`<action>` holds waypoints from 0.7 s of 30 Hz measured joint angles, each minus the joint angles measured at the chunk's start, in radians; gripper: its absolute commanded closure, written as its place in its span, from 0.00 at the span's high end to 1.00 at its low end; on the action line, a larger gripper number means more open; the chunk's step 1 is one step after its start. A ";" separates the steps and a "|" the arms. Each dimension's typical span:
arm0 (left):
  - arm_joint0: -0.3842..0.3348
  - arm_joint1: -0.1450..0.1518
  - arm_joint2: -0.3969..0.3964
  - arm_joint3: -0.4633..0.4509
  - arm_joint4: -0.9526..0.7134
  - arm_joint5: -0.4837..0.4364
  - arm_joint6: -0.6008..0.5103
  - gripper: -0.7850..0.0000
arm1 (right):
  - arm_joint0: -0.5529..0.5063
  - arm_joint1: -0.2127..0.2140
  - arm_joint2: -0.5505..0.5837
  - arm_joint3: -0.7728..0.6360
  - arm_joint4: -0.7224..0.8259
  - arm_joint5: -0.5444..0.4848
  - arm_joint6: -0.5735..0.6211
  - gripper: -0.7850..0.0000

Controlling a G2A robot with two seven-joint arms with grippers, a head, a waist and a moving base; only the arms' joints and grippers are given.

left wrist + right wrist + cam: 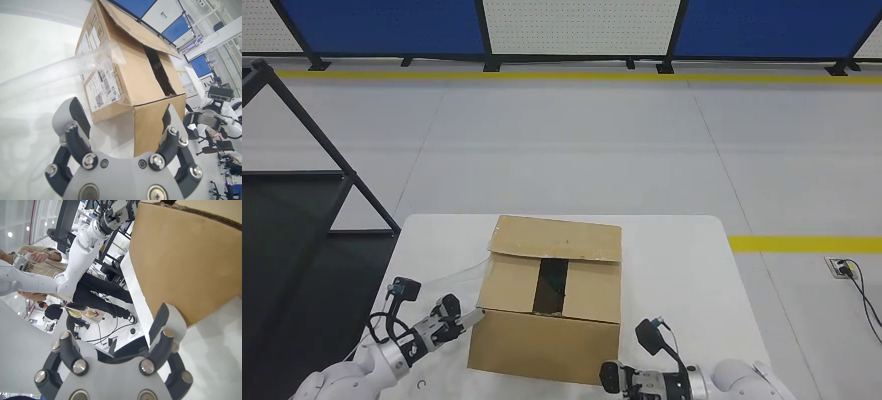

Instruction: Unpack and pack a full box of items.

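Two pairs of fingers are spread wide, and we see nothing held in either. Our left fingers (79, 115) sit at the lower left of the top view, just beside the near left corner of the cardboard box (552, 300), with that corner's edge straight ahead of the gap between them. Our right fingers (159, 321) sit at the bottom edge, a little right of centre, close against the box's near right corner; we cannot tell whether they touch it. The box stands upright in the middle of the white surface (682, 280), its top flaps mostly folded down with a dark slit between them. White labels (102, 91) cover its left side, and a strip of clear tape (90, 60) trails away from that side.
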 measured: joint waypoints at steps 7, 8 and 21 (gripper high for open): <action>-0.006 0.004 0.014 0.000 -0.029 -0.020 -0.022 1.00 | 0.013 0.001 -0.005 0.014 -0.033 0.075 -0.025 1.00; -0.006 0.004 0.016 0.000 -0.034 -0.023 -0.026 1.00 | 0.014 0.001 -0.006 0.016 -0.036 0.079 -0.026 1.00; -0.035 0.009 0.072 -0.003 -0.058 -0.038 -0.079 1.00 | 0.019 0.006 -0.003 0.023 -0.037 0.072 -0.024 1.00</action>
